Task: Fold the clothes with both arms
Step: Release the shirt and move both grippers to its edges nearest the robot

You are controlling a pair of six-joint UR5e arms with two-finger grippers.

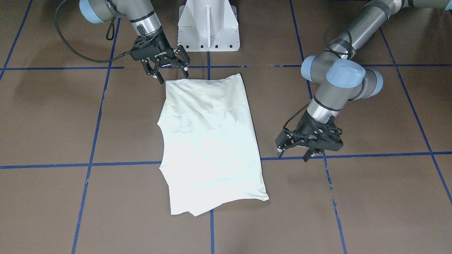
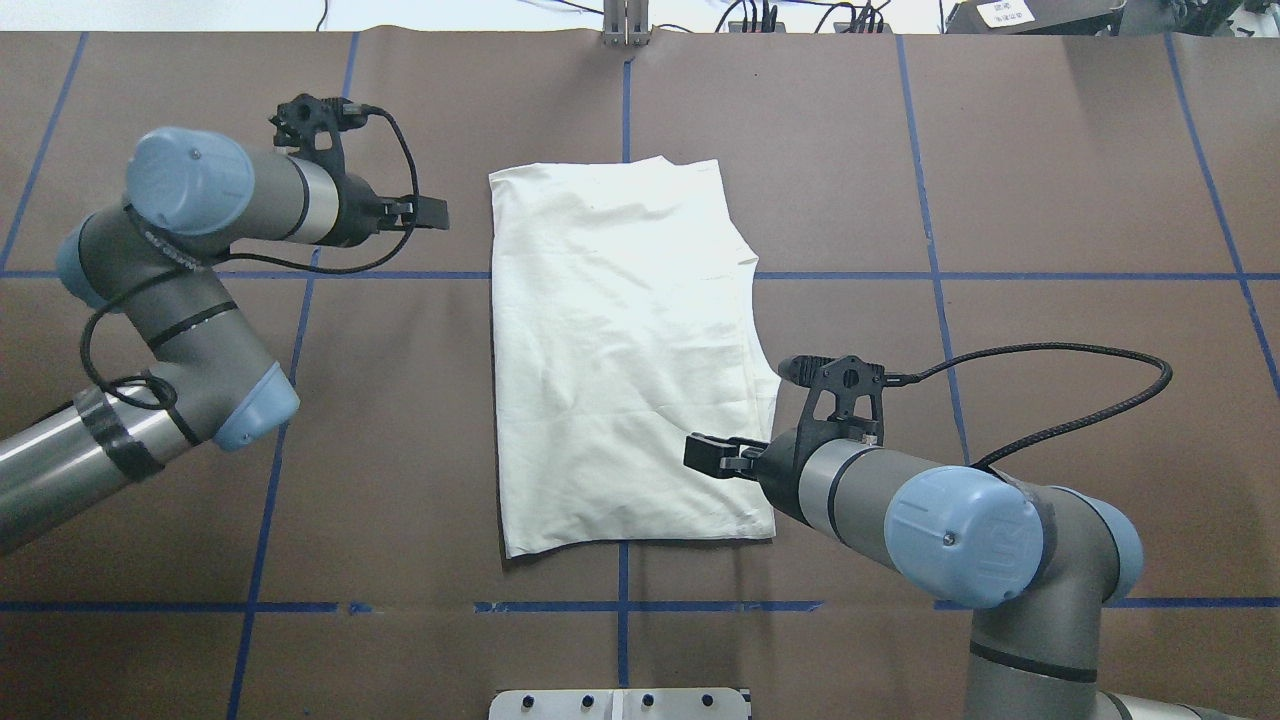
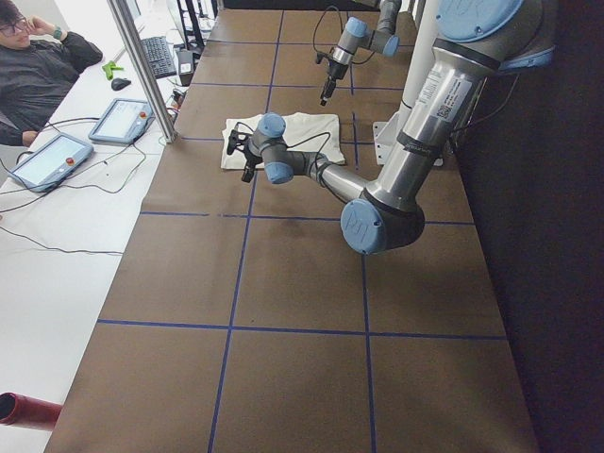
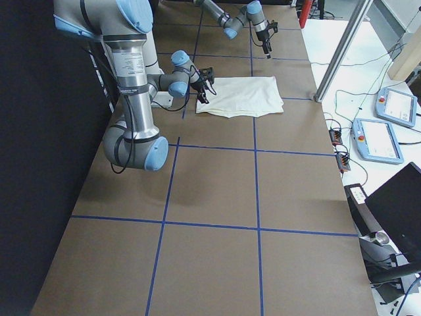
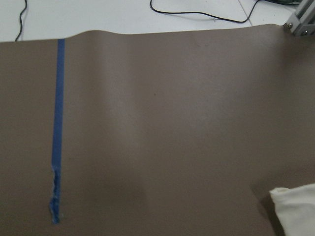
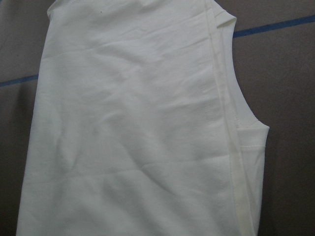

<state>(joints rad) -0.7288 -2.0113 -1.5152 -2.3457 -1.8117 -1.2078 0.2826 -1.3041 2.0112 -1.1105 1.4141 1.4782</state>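
The clothes are one cream shirt (image 1: 208,141), folded into a long strip flat on the brown table (image 1: 53,116), plain side up; its print is hidden. My right gripper (image 1: 172,76) hovers open just above the shirt's corner nearest the robot's base, over that same corner in the overhead view (image 2: 702,455). My left gripper (image 1: 293,156) is open beside the shirt's far end, apart from the cloth, left of the shirt (image 2: 620,350) in the overhead view. The right wrist view is filled by the shirt (image 6: 138,123) with its hemmed edge. One shirt corner (image 5: 295,211) shows in the left wrist view.
A white pedestal base (image 1: 208,24) stands at the robot's side of the table. Blue tape lines (image 1: 95,127) grid the surface. Beyond the far edge are an aluminium post (image 3: 142,66), control tablets (image 3: 52,160), cables, and a seated person (image 3: 38,71).
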